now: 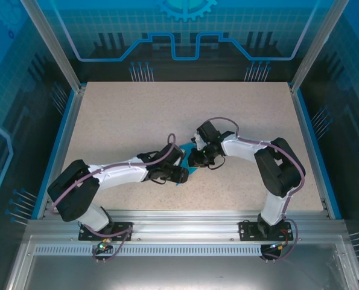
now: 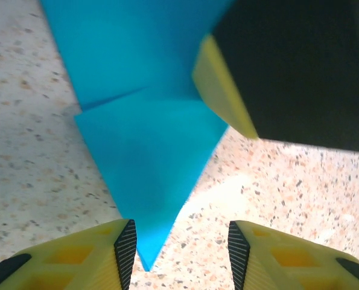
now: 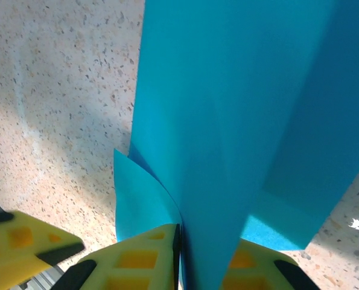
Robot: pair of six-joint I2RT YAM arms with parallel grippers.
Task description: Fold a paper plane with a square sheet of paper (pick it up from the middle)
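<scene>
- The right gripper (image 3: 188, 260) is seen clamped on the folded sheet of paper (image 3: 227, 121), an edge of which is pinched between its yellow fingers (image 3: 140, 263).
- The left gripper (image 2: 179, 251) is shown with its jaws apart. The sheet's pointed tip is found between its black pads (image 2: 126, 244), close to the left one; whether that pad touches the paper cannot be told.
- The sheet is teal-blue and has been folded to a point. A crease is seen running across it in the left wrist view, and overlapping layers are seen in the right wrist view.
- From above, the sheet is found near the middle of the speckled beige table (image 1: 119, 121), between the two grippers and largely covered by them.
- The table is bordered by blue side edges, and both arm bases are bolted to a metal rail (image 1: 185, 229) at its near edge.
</scene>
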